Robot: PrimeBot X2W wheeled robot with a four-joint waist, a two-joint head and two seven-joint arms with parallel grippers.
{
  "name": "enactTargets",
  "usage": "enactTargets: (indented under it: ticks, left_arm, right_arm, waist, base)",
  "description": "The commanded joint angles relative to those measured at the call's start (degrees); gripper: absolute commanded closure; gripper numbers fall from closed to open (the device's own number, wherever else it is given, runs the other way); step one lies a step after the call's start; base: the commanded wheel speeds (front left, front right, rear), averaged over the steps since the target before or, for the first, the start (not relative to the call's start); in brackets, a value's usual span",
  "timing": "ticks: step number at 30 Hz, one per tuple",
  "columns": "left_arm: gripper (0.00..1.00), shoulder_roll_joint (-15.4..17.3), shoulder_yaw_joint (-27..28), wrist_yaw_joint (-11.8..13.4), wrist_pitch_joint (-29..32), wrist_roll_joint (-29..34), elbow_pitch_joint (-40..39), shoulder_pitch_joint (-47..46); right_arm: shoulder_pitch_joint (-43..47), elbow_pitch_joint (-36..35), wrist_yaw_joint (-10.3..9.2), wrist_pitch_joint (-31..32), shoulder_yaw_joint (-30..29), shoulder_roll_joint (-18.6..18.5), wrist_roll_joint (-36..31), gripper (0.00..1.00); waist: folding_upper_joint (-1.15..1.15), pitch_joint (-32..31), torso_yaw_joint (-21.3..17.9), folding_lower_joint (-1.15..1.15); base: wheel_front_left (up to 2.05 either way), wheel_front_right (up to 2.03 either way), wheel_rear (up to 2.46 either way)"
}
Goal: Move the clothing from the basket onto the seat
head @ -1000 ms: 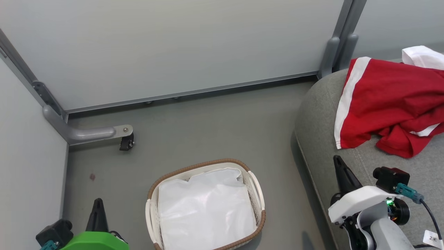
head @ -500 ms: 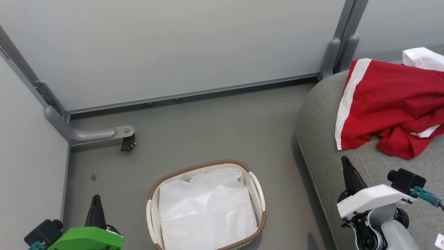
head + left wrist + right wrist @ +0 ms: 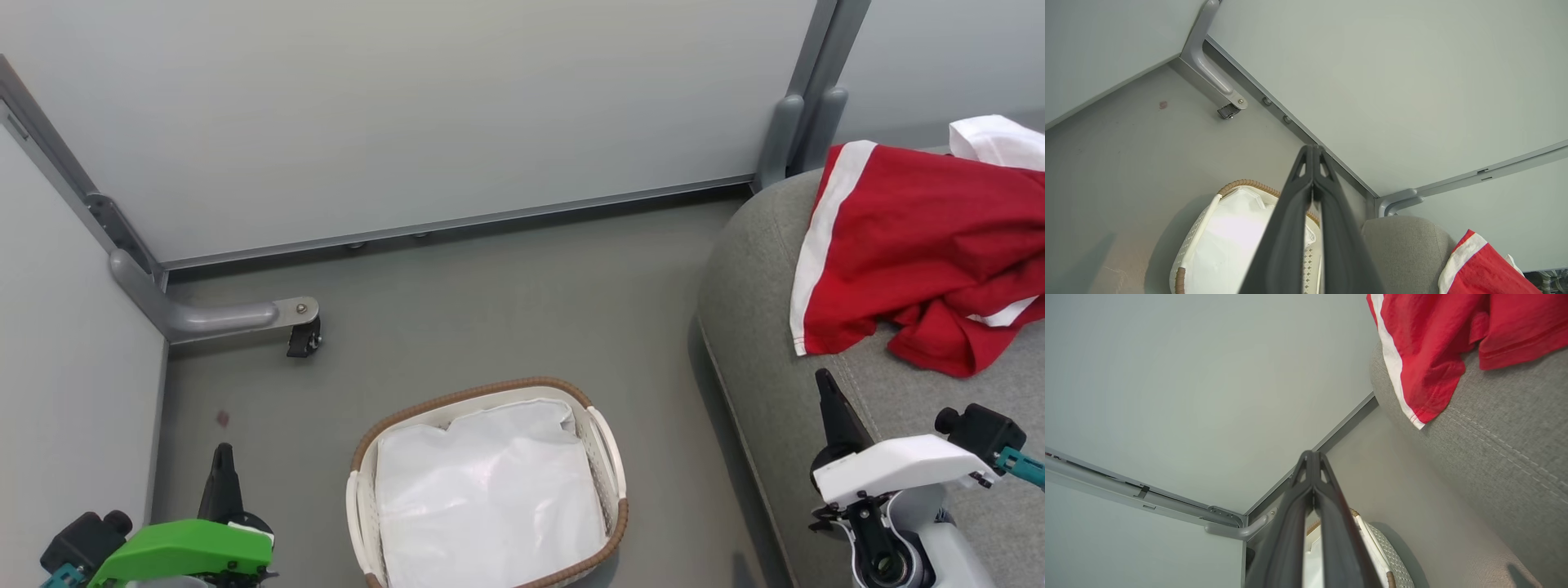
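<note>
Both pincers were pressed tight together with nothing between the fingers. The left gripper [image 3: 220, 454] hung low above the grey floor [image 3: 490, 302], just left of the basket [image 3: 457, 396]. The right gripper [image 3: 825, 382] hovered over the front part of the seat [image 3: 759, 327], near the clothing [image 3: 906, 253] but apart from it. The red clothing lay crumpled on the seat, its white band near the rounded edge. The basket stood on the floor beside the seat, a white liner [image 3: 490, 498] inside it.

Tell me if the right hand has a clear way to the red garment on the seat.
Probably yes: the right hand, shut, points toward the garment, with just bare seat between them.
</note>
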Motion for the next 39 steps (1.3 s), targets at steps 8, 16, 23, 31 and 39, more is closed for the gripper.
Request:
enactTargets:
  ticks: [8,16,23,31,39]
  left_arm:
    - [1.0,0.42,0.45,-0.36,1.65,-6.2,-1.71,-1.8]
    - [1.0,0.46,0.67,-0.44,2.93,-10.94,-2.43,-2.19]
    - [1.0,0.49,0.85,-0.55,4.03,-14.88,-3.06,-2.27]
    - [1.0,0.52,1.06,-0.65,5.18,-19.13,-3.65,-2.62]
    - [1.0,0.55,1.25,-0.72,6.29,-23.03,-4.29,-2.86]
  right_arm:
    - [0.25,-1.79,-0.03,1.72,-1.04,-0.35,6.62,1.0]
    - [0.75,-2.51,-0.04,3.03,-1.69,-0.38,11.71,1.0]
    - [1.14,-3.12,-0.04,4.13,-2.25,-0.41,15.91,1.0]
    - [1.39,-3.75,-0.04,5.26,-2.86,-0.44,20.34,1.0]
    - [1.76,-4.38,-0.05,6.33,-3.38,-0.47,24.46,1.0]
  waist:
    - [0.0,-0.19,0.14,0.0]
    - [0.0,-0.36,0.28,0.0]
    - [0.0,-0.52,0.39,0.0]
    - [0.0,-0.7,0.53,0.0]
    - [0.0,-0.87,0.66,0.0]
  base:
    - [0.0,0.0,0.0]
    - [0.0,0.0,0.0]
    - [0.0,0.0,0.0]
    - [0.0,0.0,0.0]
    - [0.0,0.0,0.0]
